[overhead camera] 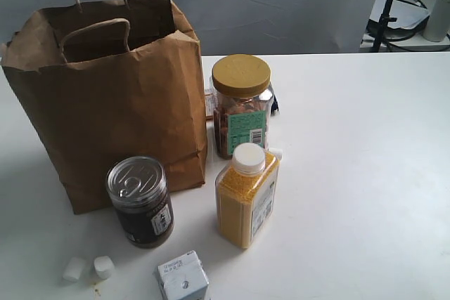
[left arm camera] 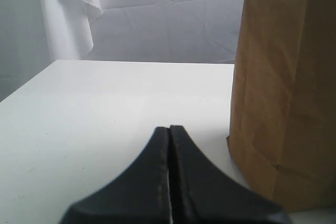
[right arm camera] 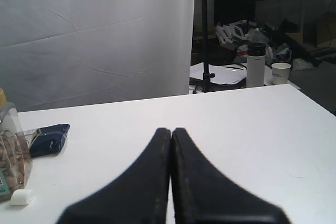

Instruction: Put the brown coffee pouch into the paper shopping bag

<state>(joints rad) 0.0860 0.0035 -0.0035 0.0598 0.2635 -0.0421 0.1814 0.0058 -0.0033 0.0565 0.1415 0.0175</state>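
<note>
1. Plainly, the left end effector [left arm camera: 169, 129] has its fingers pressed together on nothing. The paper shopping bag [left arm camera: 283, 77] stands upright just ahead of it, off to one side.
2. The right end effector [right arm camera: 171, 130] is likewise pressed together and empty. Ahead of it and aside, on the tabletop [right arm camera: 252, 129], are a dark blue packet [right arm camera: 48, 139], a white cube [right arm camera: 21, 197] and the edge of a clear jar [right arm camera: 13, 156].
3. The brown coffee pouch [overhead camera: 209, 103] shows only as a thin strip with a pale label patch, between the bag and the jar. It is too hidden to be sure, and neither wrist view catches it.
4. Only the exterior view shows the yellow-grain bottle [overhead camera: 246, 198], a ring-pull can [overhead camera: 140, 201] and a small carton [overhead camera: 183, 280]. The jar's green label carries a barcode, and all print is too small to read.
</note>
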